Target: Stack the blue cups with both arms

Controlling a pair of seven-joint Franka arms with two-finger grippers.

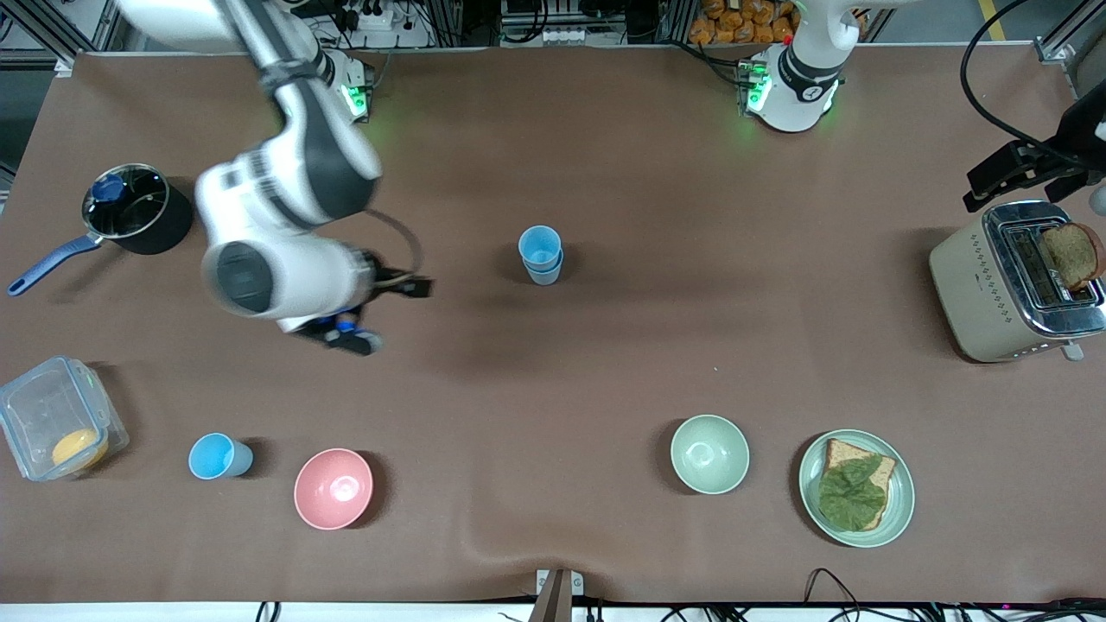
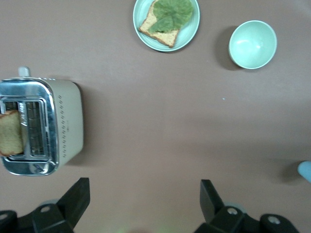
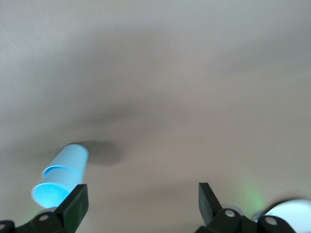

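Two blue cups (image 1: 541, 255) stand nested in one stack at the table's middle. A single blue cup (image 1: 220, 456) stands near the front camera, toward the right arm's end, beside the pink bowl (image 1: 333, 488). My right gripper (image 1: 396, 315) is open and empty, in the air between the stack and the pot. Its wrist view shows the stack (image 3: 60, 177) beside one finger (image 3: 75, 204). My left gripper (image 1: 985, 186) is open and empty above the toaster (image 1: 1011, 285). The left wrist view shows its spread fingers (image 2: 77, 196) and an edge of a blue cup (image 2: 306, 171).
A black pot (image 1: 138, 207) and a lidded plastic box (image 1: 56, 419) stand at the right arm's end. A green bowl (image 1: 709, 453) and a plate with bread and lettuce (image 1: 856, 488) lie near the front camera. The toaster holds a toast slice (image 1: 1071, 255).
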